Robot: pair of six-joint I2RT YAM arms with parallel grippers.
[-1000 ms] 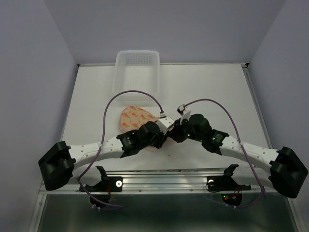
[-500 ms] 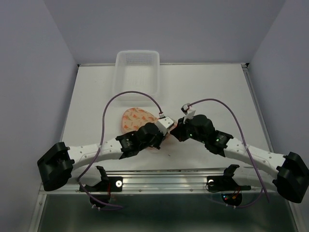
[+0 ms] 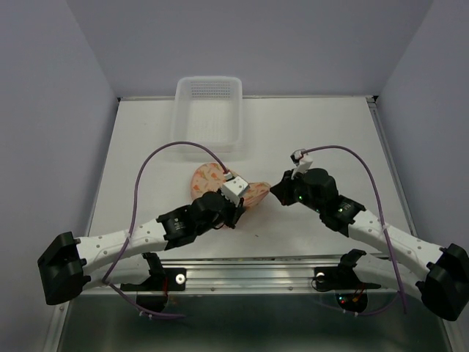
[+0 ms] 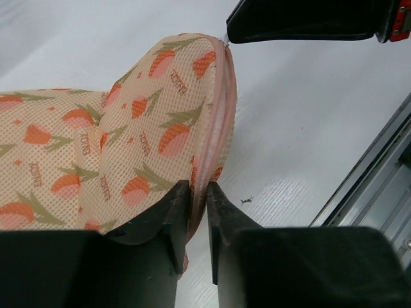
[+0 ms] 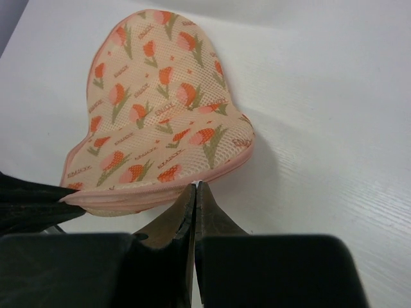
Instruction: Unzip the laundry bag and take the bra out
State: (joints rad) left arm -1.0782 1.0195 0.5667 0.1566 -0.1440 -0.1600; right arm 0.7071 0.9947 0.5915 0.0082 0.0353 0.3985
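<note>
The laundry bag [image 3: 209, 180] lies on the table in front of the basket, cream mesh with orange-red tulip prints and a pink zipper trim. My left gripper [image 4: 199, 190] is shut on the pink trim at the bag's near edge [image 4: 215, 109]. My right gripper [image 5: 195, 186] is shut, and its tips pinch a small white zipper pull at the trim of the bag [image 5: 160, 109]. In the top view the left gripper [image 3: 240, 204] and the right gripper [image 3: 275, 191] are apart, with the bag's right end stretched between them. The bag looks closed. The bra is hidden.
A white perforated plastic basket [image 3: 183, 117] stands at the back of the table behind the bag. Purple cables arch over both arms. A metal rail [image 3: 249, 271] runs along the near table edge. The right gripper's finger [image 4: 308, 19] shows at the top of the left wrist view.
The right gripper has shifted to the right with the bag's right end. The right gripper has drawn away to the right, and the left arm has drawn back a little to the left.
</note>
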